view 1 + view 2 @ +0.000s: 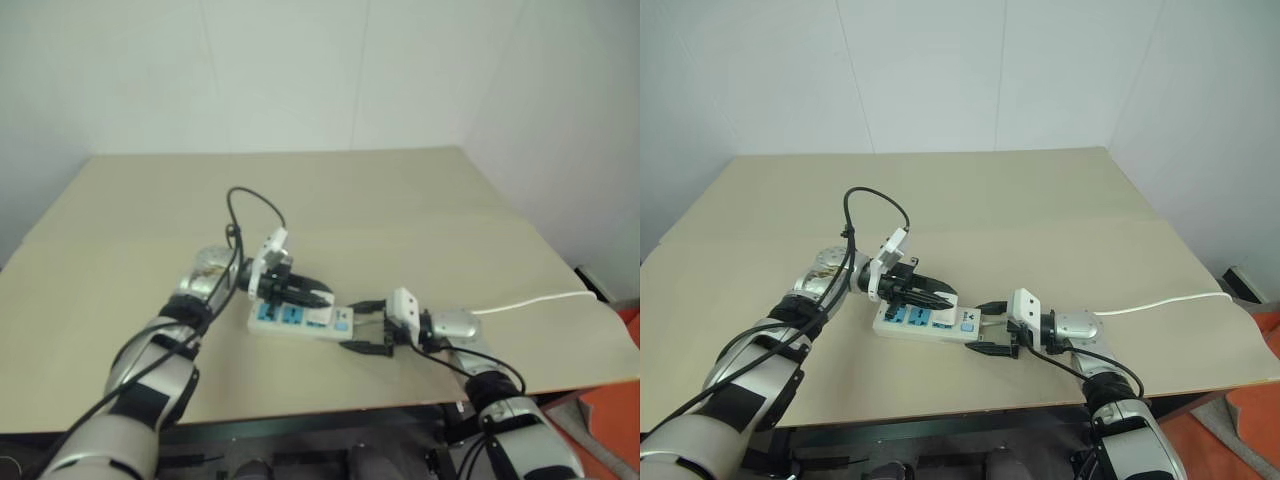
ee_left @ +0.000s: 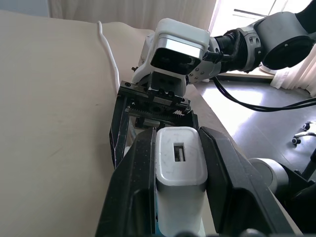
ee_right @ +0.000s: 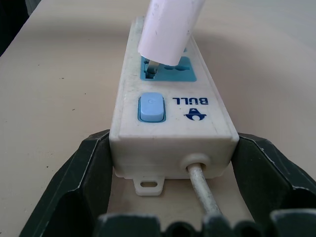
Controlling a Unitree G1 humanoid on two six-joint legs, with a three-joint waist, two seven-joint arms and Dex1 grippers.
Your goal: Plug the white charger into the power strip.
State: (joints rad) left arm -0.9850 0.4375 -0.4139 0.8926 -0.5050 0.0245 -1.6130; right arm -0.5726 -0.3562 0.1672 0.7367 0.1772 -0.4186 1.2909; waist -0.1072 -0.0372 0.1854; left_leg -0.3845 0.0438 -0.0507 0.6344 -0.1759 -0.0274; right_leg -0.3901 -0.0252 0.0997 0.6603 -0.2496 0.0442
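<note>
Nearest me, one right gripper (image 3: 163, 163) clamps the cord end of the single power strip (image 3: 170, 116), a black finger touching each side. "BULL" is printed beside its blue switch (image 3: 151, 107). One left gripper (image 2: 180, 163), at ten o'clock from the right, pinches the one white charger (image 2: 180, 170) tight, tilted over a blue socket (image 3: 170, 69), prongs at the slots. One tan table (image 1: 990, 200) carries the strip mid-front.

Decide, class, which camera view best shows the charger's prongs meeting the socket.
The right wrist view: the white charger tilts over a blue socket of the power strip, one prong at the slot. The left wrist view shows its back between fingers; the head views hide it.
</note>
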